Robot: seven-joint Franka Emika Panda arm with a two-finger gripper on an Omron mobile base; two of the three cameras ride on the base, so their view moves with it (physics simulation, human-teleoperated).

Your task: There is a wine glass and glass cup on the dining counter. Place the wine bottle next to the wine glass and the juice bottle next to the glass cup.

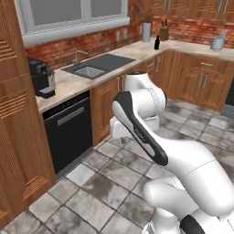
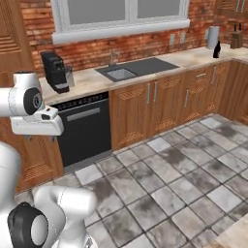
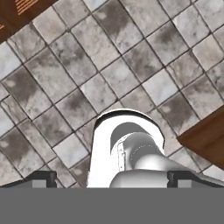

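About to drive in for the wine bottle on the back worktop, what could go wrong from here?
The wine bottle stands in the far corner, close to the knife block and a grey cylinder; a wide approach may knock them. The open gripper points at the floor, holding nothing, so the arm needs a large swing near the cabinets.

A: What is down there?

B: A floor (image 3: 65, 65) of grey square tiles, some dark and smudgy, some pale.

A: Any wood?

B: Yes. A brown wooden corner (image 3: 208, 140) pokes in at one side, and more brown wood (image 3: 17, 11) sits in the far corner.

A: And the gripper (image 3: 112, 178)?

B: Its two dark fingertips (image 3: 41, 178) stand wide apart, holding nothing.
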